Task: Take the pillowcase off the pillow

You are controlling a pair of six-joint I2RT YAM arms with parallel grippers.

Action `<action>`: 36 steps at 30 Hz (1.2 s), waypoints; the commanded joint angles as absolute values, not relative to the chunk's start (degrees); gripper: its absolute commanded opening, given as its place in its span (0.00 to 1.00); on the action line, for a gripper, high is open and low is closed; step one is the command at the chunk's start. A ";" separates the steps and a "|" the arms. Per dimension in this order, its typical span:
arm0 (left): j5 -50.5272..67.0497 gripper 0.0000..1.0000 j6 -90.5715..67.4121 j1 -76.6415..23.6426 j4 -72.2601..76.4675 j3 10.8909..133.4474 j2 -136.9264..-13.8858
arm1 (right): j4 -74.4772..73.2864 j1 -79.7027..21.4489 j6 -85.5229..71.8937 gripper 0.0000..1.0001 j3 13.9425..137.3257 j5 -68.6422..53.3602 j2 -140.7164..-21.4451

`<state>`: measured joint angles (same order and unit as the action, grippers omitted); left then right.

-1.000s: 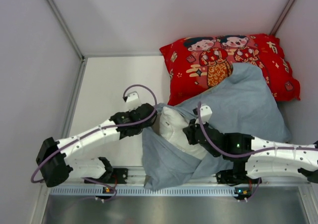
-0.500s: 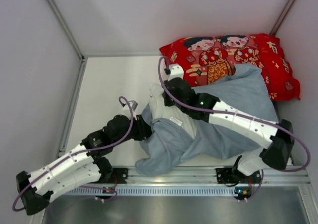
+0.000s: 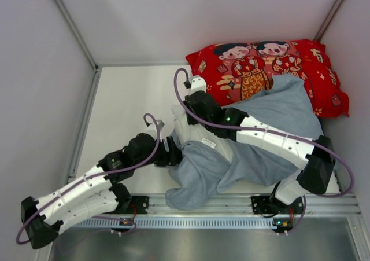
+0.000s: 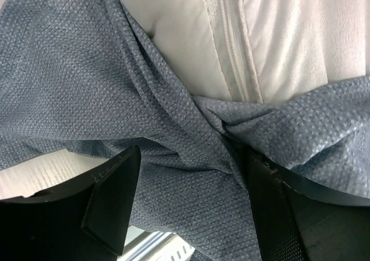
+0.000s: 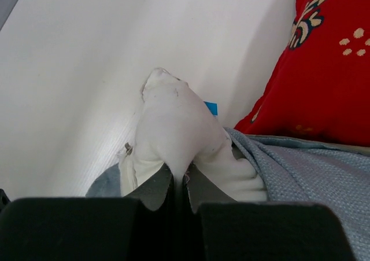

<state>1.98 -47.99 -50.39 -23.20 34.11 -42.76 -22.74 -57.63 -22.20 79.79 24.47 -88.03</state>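
The blue-grey pillowcase (image 3: 272,128) lies crumpled across the middle and right of the table, still round the lower part of the white pillow (image 3: 199,135). My right gripper (image 3: 184,117) reaches across from the right and is shut on the pillow's bare corner (image 5: 173,128). Its closed jaws (image 5: 179,180) pinch the white cloth, and pillowcase fabric (image 5: 312,174) is bunched to their right. My left gripper (image 3: 173,155) sits at the pillowcase's left edge. Its jaws stand wide apart (image 4: 191,206), with a twisted fold of pillowcase (image 4: 191,186) lying loose between them below the pillow (image 4: 185,35).
A red pillow (image 3: 272,64) printed with cartoon figures lies against the back right corner, partly under the pillowcase. White walls close the table on three sides. A metal rail (image 3: 202,221) runs along the near edge by the arm bases.
The left gripper has opened and let go of the pillowcase after drawing it toward the near edge. The right arm carried the pillow corner up and away to the far left.
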 commanded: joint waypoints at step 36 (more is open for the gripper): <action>-7.31 0.97 -53.71 -51.50 -30.33 36.91 -36.11 | -21.01 -35.86 -23.82 0.00 79.63 9.49 -68.47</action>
<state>-5.69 -55.51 -51.46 -31.64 34.85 -34.52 -24.16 -38.24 -23.64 79.02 7.90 -72.77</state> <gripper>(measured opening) 0.979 0.006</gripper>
